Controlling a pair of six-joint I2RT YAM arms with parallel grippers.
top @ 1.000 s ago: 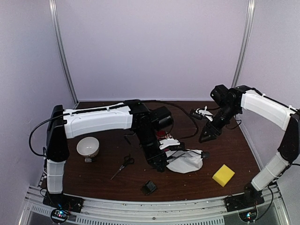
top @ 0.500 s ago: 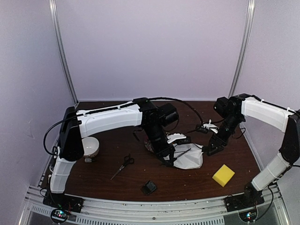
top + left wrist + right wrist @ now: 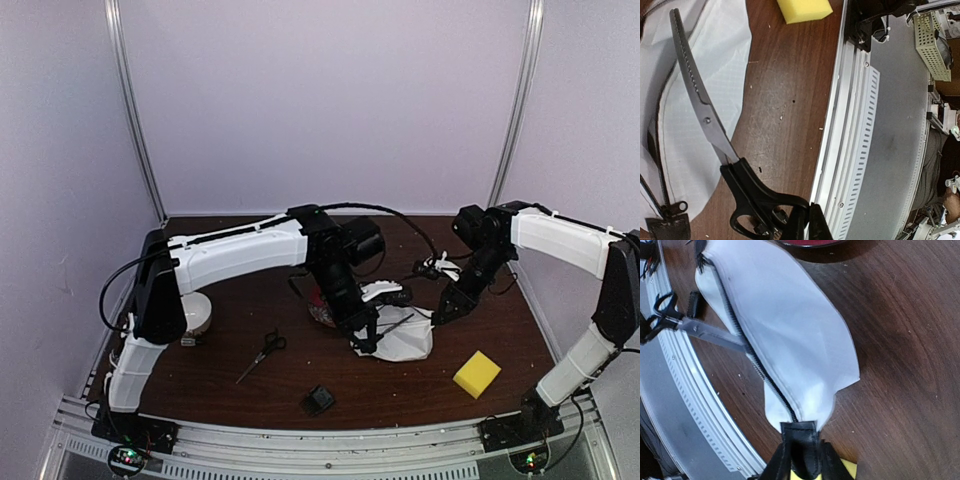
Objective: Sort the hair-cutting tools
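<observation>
a dark brown desk point(image 3: 230, 395) sits inside pale lilac walls. the left hand point(image 3: 807, 222) grips only the outer edge of one black handle loop of a pair of scissors point(image 3: 707, 122). the likely trouble is that the scissors pivot or slip in that thin grip. the serrated blade could then snag the zip teeth or ride over the cloth instead of entering the white pouch point(image 3: 785, 325). the right hand point(image 3: 801, 467) could also lose the pouch if the black end tab point(image 3: 801, 440) pulls free.

only the left hand is pressed together, pinching the scissor handle, and the right is closing around the tab to hold that end of the pouch. the blade lies over the pouch, alongside its zip.

farther out on the desk lie the second scissors point(image 3: 263, 353) and the small black attachment block point(image 3: 318, 399), both apart from either hand. a yellow sponge point(image 3: 477, 373) sits to the right and a white bowl point(image 3: 195, 312) to the left. i cannot pick out the clipper.
</observation>
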